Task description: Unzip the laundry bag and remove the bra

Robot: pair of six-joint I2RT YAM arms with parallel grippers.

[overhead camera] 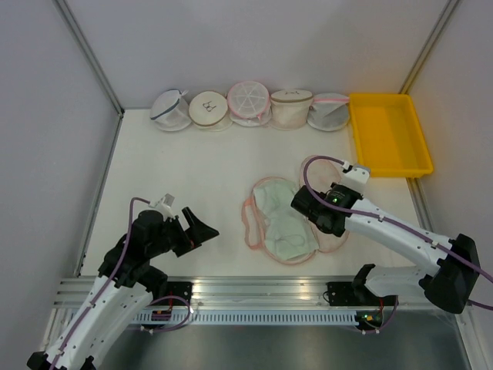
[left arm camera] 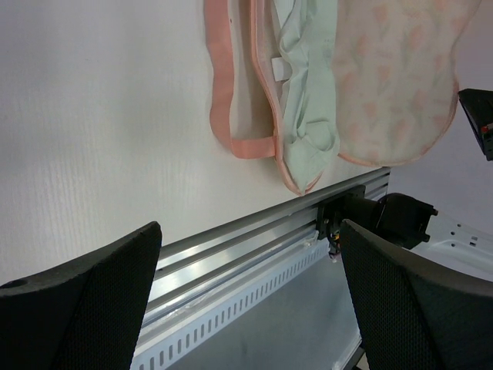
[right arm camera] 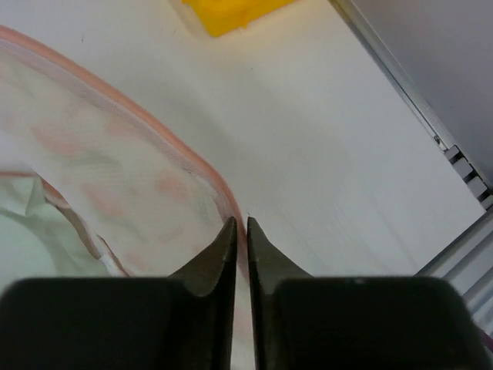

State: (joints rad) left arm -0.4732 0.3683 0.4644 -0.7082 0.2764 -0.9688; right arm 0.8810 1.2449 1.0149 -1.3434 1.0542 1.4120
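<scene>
Top external view shows the oval two-lobed cream fabric laundry bag (overhead camera: 317,171) with small orange-pink print lying in the middle of the white table (overhead camera: 177,162), with its two halves spread apart like a book. The soft pale mint-white cloth bra (overhead camera: 286,230) lies uncovered on the left half, inside the bag's outline.

The right pincer (overhead camera: 327,210) stands over the right half of the bag. In the right wrist view its fingers are pressed almost together, and the pink trim (right arm camera: 196,166) of the bag (right arm camera: 115,177) runs in between them, so I judge it is pinching this trim. A corner of the bra (right arm camera: 31,247) shows at the left of that view.

The left pincer (overhead camera: 199,231) hangs spread wide and holds nothing, to the left of the bag and apart from it. In its own view the bra (left arm camera: 308,116) is ahead, between the pink-edged half and the printed flap (left arm camera: 385,85).

I think the unzipping is done and the removing of the bra is now in hand. The next move calls for the spread left pincer (left arm camera: 248,225) to reach to the mint cloth and catch only this cloth, not the bag wall under it, while the right one keeps the bag down. A thin soft cup can slip, so a fold or strap is the better place to grip.
</scene>
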